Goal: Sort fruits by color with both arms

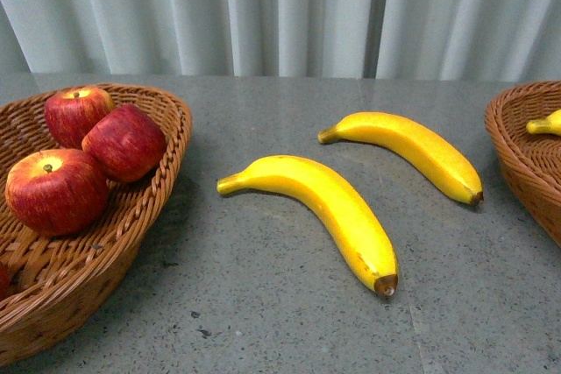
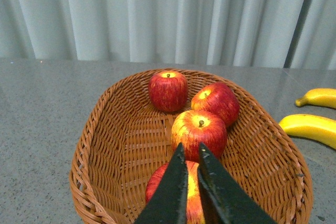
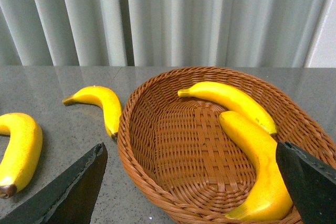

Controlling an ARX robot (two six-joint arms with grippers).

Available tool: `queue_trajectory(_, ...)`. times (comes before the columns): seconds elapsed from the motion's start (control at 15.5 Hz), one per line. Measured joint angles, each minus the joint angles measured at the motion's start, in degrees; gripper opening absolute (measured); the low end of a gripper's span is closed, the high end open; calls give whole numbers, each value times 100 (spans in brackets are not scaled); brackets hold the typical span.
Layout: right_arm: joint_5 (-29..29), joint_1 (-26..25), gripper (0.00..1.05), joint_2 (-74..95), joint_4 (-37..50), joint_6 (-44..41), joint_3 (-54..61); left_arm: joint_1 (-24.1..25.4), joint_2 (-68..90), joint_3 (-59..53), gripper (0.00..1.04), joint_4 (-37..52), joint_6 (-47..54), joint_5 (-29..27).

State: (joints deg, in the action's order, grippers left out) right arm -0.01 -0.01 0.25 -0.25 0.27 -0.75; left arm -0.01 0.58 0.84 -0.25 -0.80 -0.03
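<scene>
Several red apples lie in the left wicker basket [image 1: 166,142], among them one near the front [image 1: 56,190] and one at the back [image 1: 77,113]. Two yellow bananas lie on the grey table: a near one [image 1: 329,208] and a far one [image 1: 412,151]. In the left wrist view my left gripper [image 2: 191,146] is shut and empty, above an apple [image 2: 157,187] in the basket [image 2: 105,145]. In the right wrist view my right gripper [image 3: 189,148] is open wide over the right basket [image 3: 136,145], which holds two bananas [image 3: 260,150] [image 3: 231,98]. Neither arm shows in the front view.
The right basket [image 1: 517,151] stands at the table's right edge with a banana tip [image 1: 545,124] showing. A pale pleated curtain [image 1: 280,10] hangs behind the table. The two loose bananas also show in the right wrist view [image 3: 100,100] [image 3: 21,148].
</scene>
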Motion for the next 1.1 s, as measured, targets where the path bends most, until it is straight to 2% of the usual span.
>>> queue_trajectory(0.06,0,0,98,0,0,0,0,-2,0,0,27,0,0,0)
queue_trajectory(0.45,0,0,98,0,0,0,0,0,0,0,99,2,2,2)
queue_trajectory(0.91,0,0,98,0,0,0,0,0,0,0,98,0,15,0)
queue_trajectory(0.97,-413,-155,98,94,323,199,0,-2,0,0,98,0,15,0)
queue_trajectory(1.04,-730,-162,98,654,1075,487,-42,0,0,0,98,2,17,2)
queue_trajectory(1.1,-737,-26,98,1276,1622,573,-94,0,0,0,98,2,17,2)
